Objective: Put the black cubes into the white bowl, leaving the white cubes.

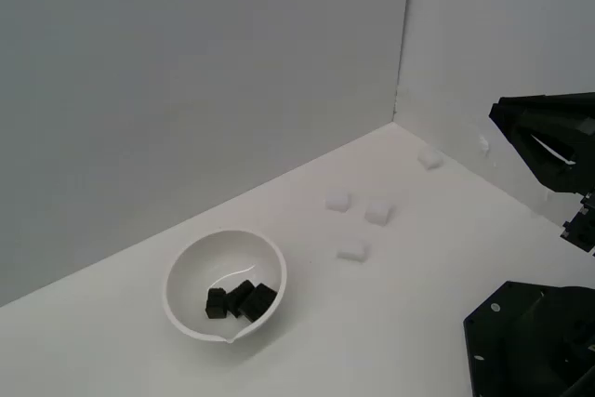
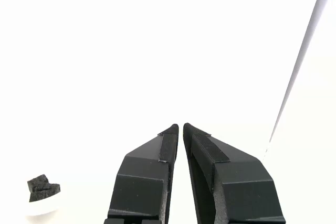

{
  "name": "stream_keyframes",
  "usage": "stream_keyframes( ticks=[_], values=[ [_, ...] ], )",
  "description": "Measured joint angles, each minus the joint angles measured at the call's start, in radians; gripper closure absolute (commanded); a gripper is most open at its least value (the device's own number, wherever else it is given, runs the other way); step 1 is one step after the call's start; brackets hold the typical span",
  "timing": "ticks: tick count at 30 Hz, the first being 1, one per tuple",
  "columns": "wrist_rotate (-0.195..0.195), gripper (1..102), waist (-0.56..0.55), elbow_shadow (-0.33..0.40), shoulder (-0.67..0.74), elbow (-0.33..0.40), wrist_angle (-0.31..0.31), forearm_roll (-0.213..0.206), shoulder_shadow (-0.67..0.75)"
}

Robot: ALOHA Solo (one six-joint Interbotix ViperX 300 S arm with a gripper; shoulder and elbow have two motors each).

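Observation:
Three black cubes (image 1: 240, 299) lie together inside the white bowl (image 1: 191, 271), which stands at the front of the exterior view's left. Several white cubes lie on the white surface beyond the bowl: one (image 1: 337, 201), one (image 1: 377, 213), one (image 1: 352, 251) and one (image 1: 429, 159) near the back corner. In the wrist view my gripper (image 2: 181, 127) is shut and empty, its fingertips nearly touching. The black cubes (image 2: 43, 187) and part of the bowl (image 2: 37, 208) show small at that picture's edge. In the exterior view only black arm parts (image 1: 548, 137) show at the right edge.
Two pale walls meet in a corner (image 1: 398, 109) behind the white cubes. The black arm base (image 1: 530, 341) stands at the front of the exterior view's right. The wall's edge shows as a slanted line in the wrist view (image 2: 299, 61).

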Motion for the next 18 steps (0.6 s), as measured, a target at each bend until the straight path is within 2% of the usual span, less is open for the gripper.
stream_keyframes(
  ticks=[18],
  values=[
    [-0.002,100,-0.002,0.0,0.06,0.0,0.018,-0.002,0.058]
  ],
)
